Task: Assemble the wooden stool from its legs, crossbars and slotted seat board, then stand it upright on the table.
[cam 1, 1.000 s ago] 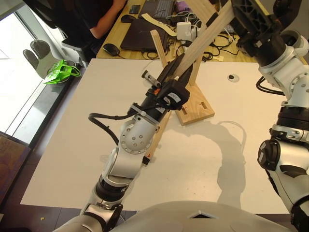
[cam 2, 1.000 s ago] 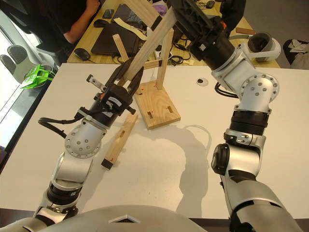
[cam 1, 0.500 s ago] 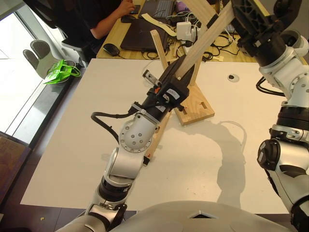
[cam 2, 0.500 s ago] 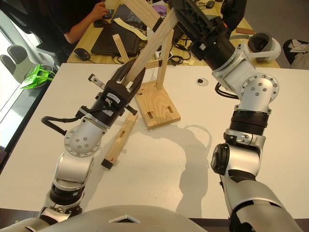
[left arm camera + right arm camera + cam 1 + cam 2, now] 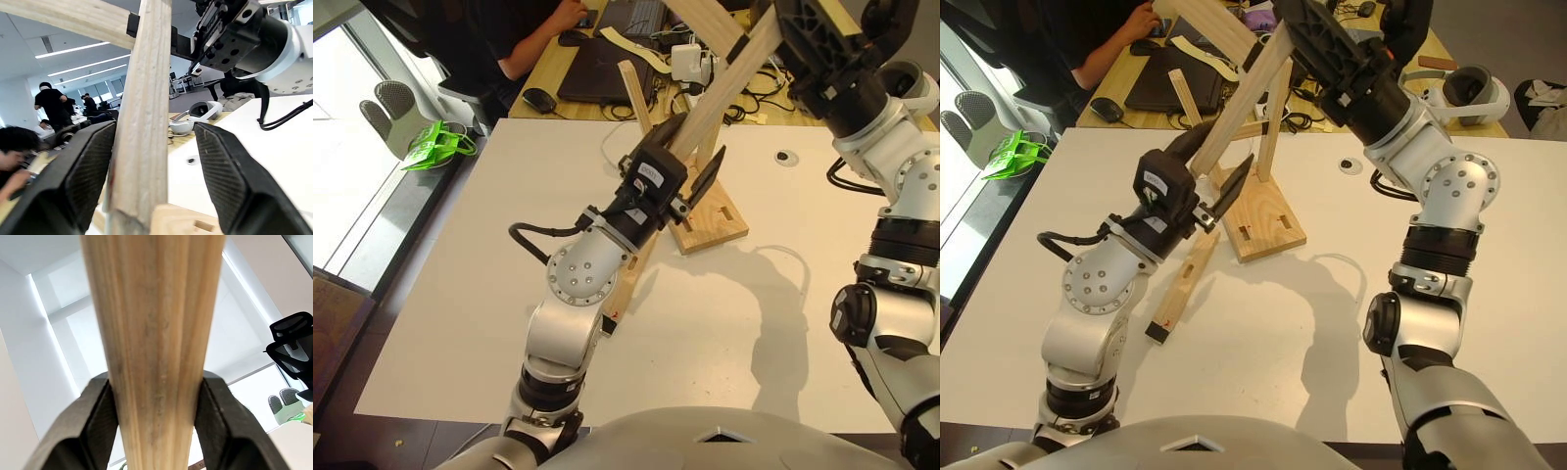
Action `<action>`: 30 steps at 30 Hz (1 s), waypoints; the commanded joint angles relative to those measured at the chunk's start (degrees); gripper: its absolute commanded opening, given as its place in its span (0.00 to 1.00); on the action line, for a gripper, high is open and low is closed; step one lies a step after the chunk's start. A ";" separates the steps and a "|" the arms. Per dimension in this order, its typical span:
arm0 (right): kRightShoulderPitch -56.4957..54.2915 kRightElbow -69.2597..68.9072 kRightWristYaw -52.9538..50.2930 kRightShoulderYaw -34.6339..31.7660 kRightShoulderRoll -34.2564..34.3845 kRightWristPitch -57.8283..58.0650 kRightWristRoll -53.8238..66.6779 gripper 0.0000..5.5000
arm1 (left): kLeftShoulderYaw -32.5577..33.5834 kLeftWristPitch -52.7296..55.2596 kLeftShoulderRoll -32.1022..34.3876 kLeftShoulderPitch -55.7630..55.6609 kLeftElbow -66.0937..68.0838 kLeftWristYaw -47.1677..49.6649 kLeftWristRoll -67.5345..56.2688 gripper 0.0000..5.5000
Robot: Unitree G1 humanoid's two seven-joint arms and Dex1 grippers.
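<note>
My right gripper (image 5: 781, 31) is raised high at the back and shut on the upper end of a long wooden leg (image 5: 715, 93) that slants down toward the seat board (image 5: 715, 223). A second bar (image 5: 703, 14) crosses it at the top. My left gripper (image 5: 688, 159) is open around the leg's lower part, one finger (image 5: 88, 171) close against the wood (image 5: 142, 122), the other finger (image 5: 230, 181) well apart. Two legs (image 5: 1276, 113) joined by a crossbar (image 5: 1246, 128) stand upright on the board. Another wooden piece (image 5: 1185, 284) lies flat beside my left arm. In the right wrist view, pads (image 5: 100, 421) press the leg (image 5: 154, 333).
A desk behind the white table (image 5: 460, 294) holds a laptop (image 5: 597, 69), a mouse (image 5: 539, 99) and cables, with a person seated there. A round grommet (image 5: 787, 156) is on the right and a thin white cable (image 5: 788, 253) is left of the seat board. The table's left edge is near a green bag (image 5: 435, 145).
My left gripper has turned at the wrist and spread its fingers wide. The right arm still holds the leg, almost unmoved.
</note>
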 commanded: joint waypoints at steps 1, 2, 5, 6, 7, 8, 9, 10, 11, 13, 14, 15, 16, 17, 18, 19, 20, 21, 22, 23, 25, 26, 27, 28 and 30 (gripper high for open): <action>0.89 -0.57 3.39 0.94 -1.96 1.44 -0.75 0.37 | 6.14 14.23 -3.62 -0.80 -3.77 -2.98 -13.60 0.53; 1.06 -0.44 4.01 1.04 -2.29 1.67 -0.99 0.37 | 8.59 17.48 -4.96 -1.57 -4.34 -2.79 -17.03 0.53; 1.57 -0.49 5.50 1.28 -2.98 2.65 -1.06 0.37 | 16.08 24.83 -8.63 -4.55 -4.70 -1.00 -25.85 0.53; 1.92 -0.85 5.93 1.42 -3.08 3.07 -0.94 0.37 | 18.81 26.98 -10.17 -5.67 -4.48 0.02 -28.80 0.53; 2.23 -1.16 6.20 1.52 -3.10 3.43 -0.85 0.37 | 21.15 28.72 -11.54 -6.68 -4.25 1.07 -31.33 0.53; 2.58 -1.54 6.48 1.60 -3.10 3.80 -0.76 0.37 | 23.50 30.55 -12.93 -7.66 -3.97 2.19 -34.21 0.53; 2.87 -1.86 6.67 1.60 -3.06 4.11 -0.66 0.37 | 25.31 32.16 -13.85 -8.37 -3.83 3.33 -36.84 0.53; 3.11 -2.11 6.74 1.51 -3.00 4.33 -0.52 0.37 | 26.70 33.78 -14.43 -8.83 -3.70 4.30 -39.32 0.53; 3.26 -2.27 6.75 1.42 -2.93 4.46 -0.38 0.37 | 27.65 35.15 -14.58 -9.17 -3.62 5.17 -41.35 0.53; 3.45 -2.51 6.66 1.14 -2.75 4.69 -0.05 0.37 | 28.08 37.93 -13.84 -9.03 -3.81 6.18 -45.31 0.53; 3.42 -2.58 6.61 1.01 -2.59 4.79 0.18 0.37 | 27.90 39.10 -13.52 -8.56 -4.06 6.35 -47.30 0.53; 3.35 -2.65 6.50 0.85 -2.38 4.89 0.44 0.37 | 28.04 40.33 -13.62 -8.15 -4.01 6.87 -49.57 0.53; 3.27 -2.69 6.41 0.74 -2.18 5.00 0.70 0.37 | 28.17 41.06 -13.60 -7.83 -3.91 7.40 -51.34 0.53; 3.27 -2.92 6.28 0.61 -1.97 5.19 1.10 0.37 | 28.07 41.64 -13.10 -7.49 -3.67 8.01 -52.42 0.53; 3.29 -3.11 6.19 0.52 -1.84 5.37 1.38 0.37 | 27.96 41.85 -12.53 -7.28 -3.43 8.70 -53.24 0.53; 3.26 -3.31 6.02 0.32 -1.64 5.69 1.92 0.37 | 27.91 42.00 -11.93 -7.09 -3.07 9.48 -53.63 0.53; 3.23 -3.52 5.79 0.07 -1.47 6.03 2.49 0.37 | 28.08 42.01 -11.57 -6.96 -2.60 10.27 -54.23 0.53; 3.20 -3.78 5.51 -0.20 -1.34 6.45 3.23 0.37 | 28.29 41.95 -11.15 -6.91 -2.10 10.95 -54.68 0.53; 3.18 -4.04 5.14 -0.45 -1.24 6.88 4.00 0.37 | 28.39 41.80 -10.72 -6.82 -1.67 11.49 -55.12 0.53; 3.21 -4.32 4.71 -0.71 -1.11 7.35 4.88 0.37 | 28.45 41.63 -10.47 -6.66 -1.16 12.13 -55.52 0.53; 3.35 -4.78 3.85 -1.01 -0.96 7.93 6.24 0.37 | 28.17 41.18 -9.86 -6.39 -0.45 13.13 -56.19 0.53; 3.47 -5.03 3.43 -1.16 -0.87 8.21 6.84 0.37 | 27.96 40.94 -9.59 -6.30 -0.23 13.55 -56.53 0.53; 3.62 -5.28 3.06 -1.25 -0.82 8.40 7.29 0.37 | 27.77 40.66 -9.28 -6.24 -0.07 14.00 -57.06 0.53; 3.82 -5.48 2.77 -1.27 -0.78 8.57 7.68 0.37 | 27.73 40.31 -9.27 -6.23 0.02 14.38 -57.97 0.53; 4.17 -5.71 2.29 -1.22 -0.71 8.69 8.25 0.37 | 27.99 39.21 -9.40 -6.24 0.04 15.05 -60.27 0.53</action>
